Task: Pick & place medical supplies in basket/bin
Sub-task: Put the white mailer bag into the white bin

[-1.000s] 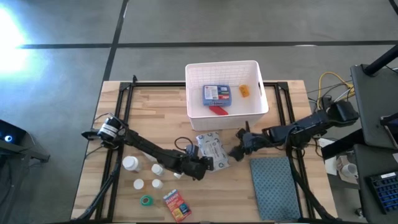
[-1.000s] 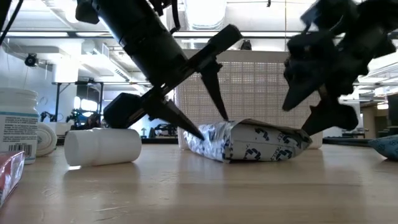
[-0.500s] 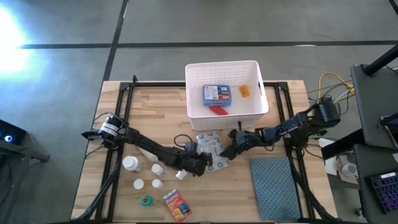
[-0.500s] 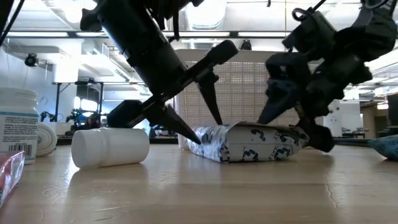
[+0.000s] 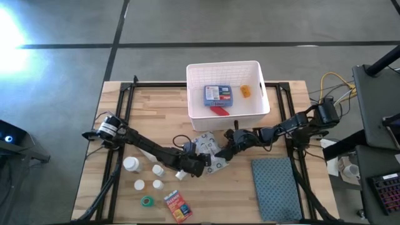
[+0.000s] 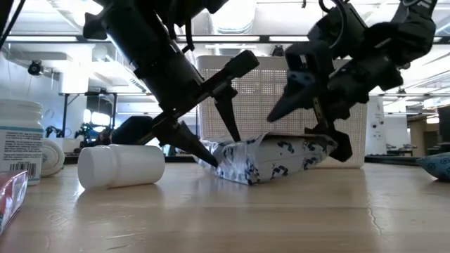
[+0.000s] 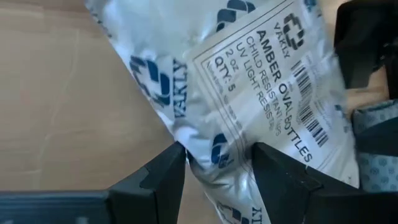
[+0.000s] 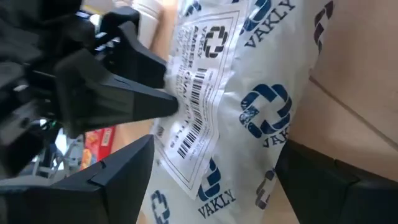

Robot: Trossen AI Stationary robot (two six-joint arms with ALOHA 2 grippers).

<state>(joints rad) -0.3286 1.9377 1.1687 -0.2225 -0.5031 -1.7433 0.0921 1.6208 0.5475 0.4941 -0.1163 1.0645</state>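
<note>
The white-blue packet [image 5: 210,150] lies crumpled on the wood in front of the white basket [image 5: 194,94]. My left gripper [image 5: 201,164] comes at the packet from the near left and is shut on it. My right gripper [image 5: 227,150] reaches in from the right and is open around the packet's other end. In the low view the packet [image 6: 271,156] is tilted, its right end raised. The basket holds a blue box [image 5: 219,95], a red tube [image 5: 219,110] and a small orange item [image 5: 245,91]. My left gripper pinches the packet's bunched near-left end [image 7: 211,152] between its two fingers [image 7: 163,174], slanting down from the table's left. That end stays low at the table. My right gripper has the packet's right end [image 8: 249,124] between its widely spread fingers [image 8: 311,177], which lie across its width, coming from the table's right. That end [image 6: 320,144] is lifted off the wood.
White bottles [image 5: 131,164] [image 5: 157,169] [image 5: 139,184], a green tape roll [image 5: 147,201] and an orange-red box [image 5: 177,206] sit near left. A teal-grey mat [image 5: 281,186] lies near right. One bottle lies on its side [image 6: 121,165] beside the left arm.
My right gripper has moved toward the table's left onto the packet and put its open fingers around its right end. The packet, flat before, is bunched up toward my left gripper and its right end has risen off the table. The lying bottle has shifted slightly.
</note>
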